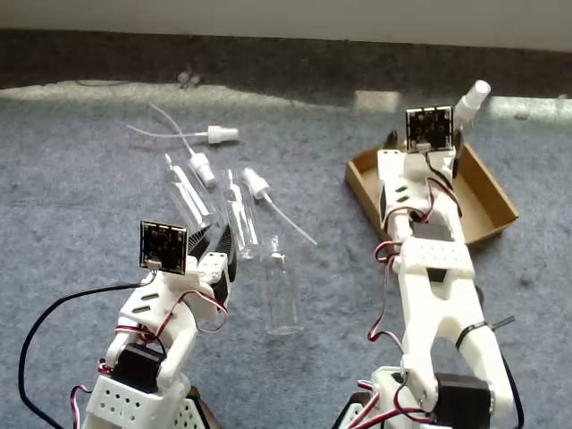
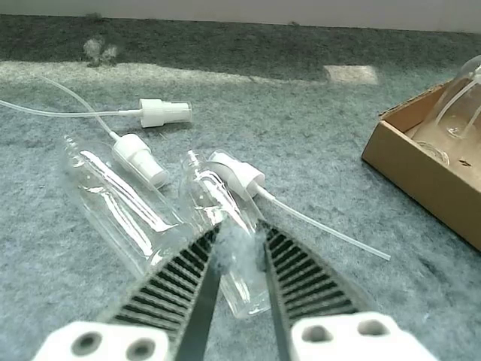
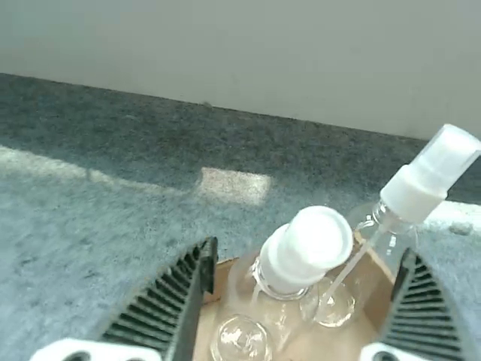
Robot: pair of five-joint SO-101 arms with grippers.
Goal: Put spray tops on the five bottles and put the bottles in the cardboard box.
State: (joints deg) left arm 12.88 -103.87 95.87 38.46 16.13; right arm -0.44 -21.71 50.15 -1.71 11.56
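**Handling and clearance.** The middle bottle (image 2: 218,218) lies on its side on the worktop (image 1: 89,223), well apart from the cardboard box (image 1: 500,201). The left pincer (image 2: 239,235) stands shut, its ribbed pads above the bottle's lower body.

The bottle is clear, thin-walled and uncapped. It is probably light, smooth enough to slip or roll, and likely to dent if squeezed hard. The straight mid-body looks the best place to take hold, which leaves the neck free for a top.

Two more bare bottles lie alongside, one farther from the box (image 1: 186,195) and one nearer to it (image 1: 281,290). Three loose spray tops (image 1: 222,134) (image 1: 202,168) (image 1: 256,183) lie just beyond the necks. Their thin dip tubes trail across the worktop and look springy and easy to snag. The cap itself seems the better place to grasp a top.

Two capped bottles (image 3: 312,244) (image 3: 432,169) stand in the box. The right pincer (image 3: 307,259) hangs wide open above them, holding nothing.

*Room to move:* the bottles and tops are crowded together, so a lift straight up seems safer than a sideways drag. The stretch of worktop between them and the box is open. The box walls are low, but the remaining floor space looks tight.
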